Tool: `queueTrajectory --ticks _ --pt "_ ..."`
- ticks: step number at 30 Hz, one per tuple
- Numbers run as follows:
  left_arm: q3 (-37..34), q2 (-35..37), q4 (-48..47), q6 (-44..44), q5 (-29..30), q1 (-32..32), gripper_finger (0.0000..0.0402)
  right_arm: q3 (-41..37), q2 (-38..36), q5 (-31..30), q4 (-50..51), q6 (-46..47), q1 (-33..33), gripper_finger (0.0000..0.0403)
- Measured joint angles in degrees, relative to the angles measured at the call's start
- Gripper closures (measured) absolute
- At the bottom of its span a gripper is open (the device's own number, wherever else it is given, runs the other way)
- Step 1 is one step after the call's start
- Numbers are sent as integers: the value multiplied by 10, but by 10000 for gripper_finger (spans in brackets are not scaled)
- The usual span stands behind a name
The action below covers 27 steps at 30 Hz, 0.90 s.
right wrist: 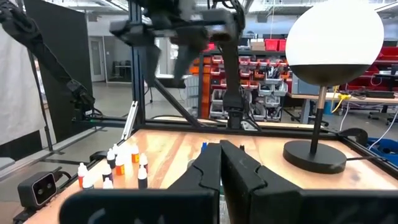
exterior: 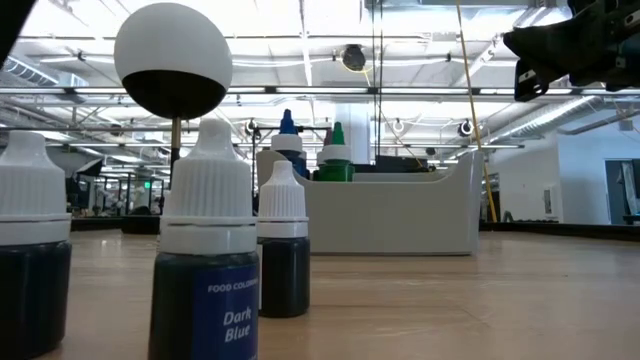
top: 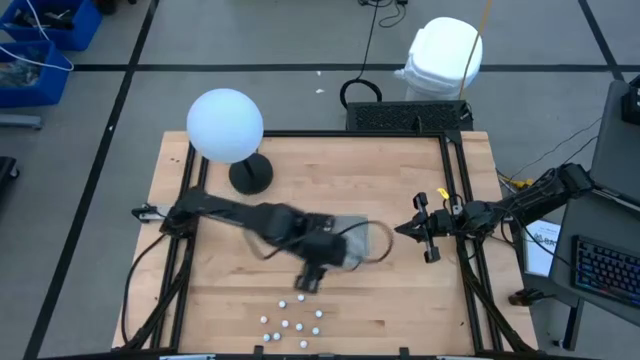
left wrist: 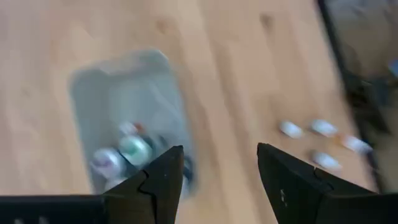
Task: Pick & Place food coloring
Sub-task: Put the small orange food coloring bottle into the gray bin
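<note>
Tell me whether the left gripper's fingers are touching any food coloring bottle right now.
Apart. In the left wrist view the left gripper has its fingers spread with bare wood between them, above the tray; nothing is held.

Likely workshop: parts-bin shelving (right wrist: 261,68), open-truss ceiling (exterior: 400,60).

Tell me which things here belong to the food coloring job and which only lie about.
Job:
- bottles loose on the table, near the front edge
- bottles already in the tray
- tray, opaque grey
- left gripper, open, empty, beside the tray
- right gripper, shut, waiting at the right side

Lying about:
- globe lamp
- keyboard off the table
- white bin on the floor
</note>
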<state>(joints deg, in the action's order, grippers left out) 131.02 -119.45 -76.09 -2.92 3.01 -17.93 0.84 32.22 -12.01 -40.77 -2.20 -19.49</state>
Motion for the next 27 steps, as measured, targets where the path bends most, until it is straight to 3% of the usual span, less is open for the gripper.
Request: queueTrajectory --ticks 10,17,27 --pt "-40 -4 -112 -217 36 -132 192 0 1 0 1 15 0 403" --pt "-192 -4 -48 -249 44 -207 192 0 1 0 -1 17 0 403" --pt "-332 -4 44 -307 -38 -226 192 0 1 -1 8 26 0 403"
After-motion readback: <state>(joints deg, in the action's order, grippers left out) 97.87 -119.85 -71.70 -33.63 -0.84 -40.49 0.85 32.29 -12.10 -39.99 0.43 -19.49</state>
